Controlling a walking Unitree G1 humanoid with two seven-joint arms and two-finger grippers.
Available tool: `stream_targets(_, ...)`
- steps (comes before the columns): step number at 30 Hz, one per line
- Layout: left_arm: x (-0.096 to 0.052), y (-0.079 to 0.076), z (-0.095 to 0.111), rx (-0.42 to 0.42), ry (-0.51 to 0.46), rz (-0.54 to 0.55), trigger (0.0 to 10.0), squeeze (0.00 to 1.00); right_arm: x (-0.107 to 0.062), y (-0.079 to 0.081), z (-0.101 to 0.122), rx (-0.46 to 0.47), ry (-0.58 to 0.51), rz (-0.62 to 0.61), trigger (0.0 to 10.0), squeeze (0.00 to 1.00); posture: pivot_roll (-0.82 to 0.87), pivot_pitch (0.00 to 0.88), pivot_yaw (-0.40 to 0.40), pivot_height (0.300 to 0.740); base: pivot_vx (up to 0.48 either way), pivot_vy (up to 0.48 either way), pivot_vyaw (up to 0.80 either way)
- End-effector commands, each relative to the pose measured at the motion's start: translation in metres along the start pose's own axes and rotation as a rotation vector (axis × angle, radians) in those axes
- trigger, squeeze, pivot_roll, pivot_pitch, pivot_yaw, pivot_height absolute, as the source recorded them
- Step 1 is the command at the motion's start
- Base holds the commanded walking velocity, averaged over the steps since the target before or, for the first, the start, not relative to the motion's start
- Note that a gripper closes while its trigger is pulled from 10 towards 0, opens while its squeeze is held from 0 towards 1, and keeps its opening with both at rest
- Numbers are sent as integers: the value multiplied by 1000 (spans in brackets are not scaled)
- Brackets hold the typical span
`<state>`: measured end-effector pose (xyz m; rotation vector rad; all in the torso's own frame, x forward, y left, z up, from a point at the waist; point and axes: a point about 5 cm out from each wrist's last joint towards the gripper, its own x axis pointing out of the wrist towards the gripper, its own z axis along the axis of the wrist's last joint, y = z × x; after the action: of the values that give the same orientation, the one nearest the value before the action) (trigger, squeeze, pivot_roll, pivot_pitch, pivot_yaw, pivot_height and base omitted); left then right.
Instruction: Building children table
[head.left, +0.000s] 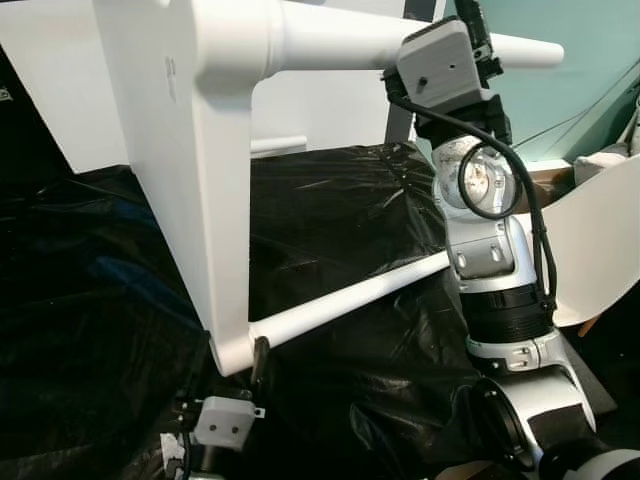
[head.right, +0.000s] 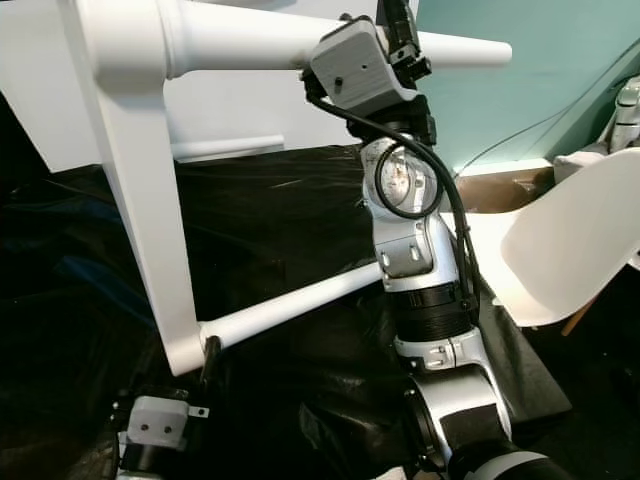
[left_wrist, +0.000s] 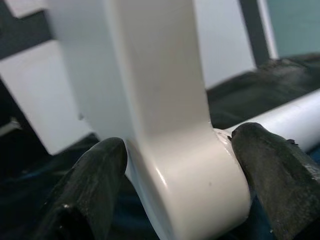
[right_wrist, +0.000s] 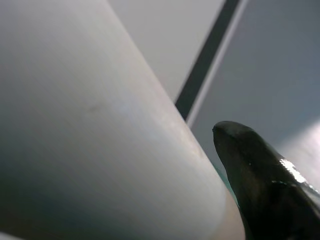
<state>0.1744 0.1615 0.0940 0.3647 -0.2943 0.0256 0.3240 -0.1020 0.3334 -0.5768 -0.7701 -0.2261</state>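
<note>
A white wooden children's table frame (head.left: 190, 150) stands tipped over black plastic sheeting (head.left: 340, 200). The right gripper (head.left: 470, 55) steadies its upper round white leg (head.left: 330, 40), jaw state unclear; the left gripper's (left_wrist: 170, 170) jaws clamp the frame's rounded lower corner (left_wrist: 195, 190), bracing it. A white moulded chair (head.right: 570, 240) crowds the right side.

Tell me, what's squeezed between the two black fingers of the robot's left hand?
The rounded lower corner of the white table top. The left wrist view shows one black finger on each side of it, right where the thin white rod joins.
</note>
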Motion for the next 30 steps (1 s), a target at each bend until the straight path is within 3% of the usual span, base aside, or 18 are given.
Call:
stream_targets(1, 12, 49, 1, -5, 7, 275, 10000, 0, -17, -2, -44, 251, 282, -55, 0, 0, -40, 10, 59, 740, 0, 0, 0)
stream_targets(4, 18, 60, 7, -46, -22, 315, 10000, 0, -17, -2, -44, 248, 283, -53, 0, 0, -39, 9, 58, 740, 0, 0, 0)
stream_targets(6, 25, 70, 14, -205, -57, 307, 10000, 0, -17, 0, -44, 241, 285, -45, 0, 0, -33, 11, 56, 740, 0, 0, 0)
stream_targets(7, 25, 70, 14, -205, -57, 307, 10000, 0, -17, 0, -44, 241, 285, -45, 0, 0, -33, 11, 56, 740, 0, 0, 0)
stream_targets(8, 26, 70, 18, -286, -85, 233, 10000, 0, -16, 1, -45, 238, 291, -37, 0, 0, -28, 11, 54, 740, 0, 0, 0)
stream_targets(9, 26, 70, 18, -286, -85, 233, 10000, 0, -16, 1, -45, 238, 291, -37, 0, 0, -28, 11, 54, 740, 0, 0, 0)
stream_targets(10, 26, 67, 21, -331, -99, 164, 10000, 0, -16, 2, -46, 237, 296, -30, 0, 0, -28, 11, 54, 740, 0, 0, 0)
stream_targets(12, 26, 67, 21, -331, -99, 164, 10000, 0, -16, 2, -46, 237, 296, -30, 0, 0, -28, 11, 54, 740, 0, 0, 0)
stream_targets(14, 23, 59, 28, -446, -104, 46, 10000, 0, -17, 6, -48, 249, 312, -4, 0, 0, -20, 10, 52, 740, 0, 0, 0)
stream_targets(15, 23, 59, 28, -446, -104, 46, 10000, 0, -17, 6, -48, 249, 312, -4, 0, 0, -20, 10, 52, 740, 0, 0, 0)
stream_targets(16, 22, 56, 34, -560, -106, 0, 10000, 0, -17, 7, -48, 257, 322, 5, 0, 0, -17, 10, 52, 740, 0, 0, 0)
stream_targets(17, 22, 56, 34, -560, -106, 0, 10000, 0, -17, 7, -48, 257, 322, 5, 0, 0, -17, 10, 52, 740, 0, 0, 0)
stream_targets(19, 19, 49, 52, -775, -146, -143, 10000, 0, -17, 9, -50, 260, 335, 14, 0, 0, -18, 11, 54, 740, 0, 0, 0)
stream_targets(20, 18, 47, 64, -832, -182, -216, 10000, 0, -17, 10, -51, 254, 342, 18, 0, 0, -17, 10, 55, 740, 0, 0, 0)
stream_targets(25, 24, 50, 78, -861, -235, -258, 10000, 0, -18, 10, -53, 240, 351, 22, 0, 0, -15, 9, 57, 740, 0, 0, 0)
stream_targets(27, 37, 56, 76, -762, -230, -211, 10000, 0, -18, 11, -54, 230, 355, 26, 0, 0, -18, 8, 63, 740, 0, 0, 0)
stream_targets(28, 43, 62, 70, -712, -219, -133, 10000, 0, -18, 12, -54, 224, 355, 28, 0, 0, -21, 9, 65, 740, 0, 0, 0)
stream_targets(30, 46, 66, 65, -691, -209, -89, 10000, 0, -19, 12, -54, 222, 355, 29, 0, 0, -21, 9, 65, 740, 0, 0, 0)
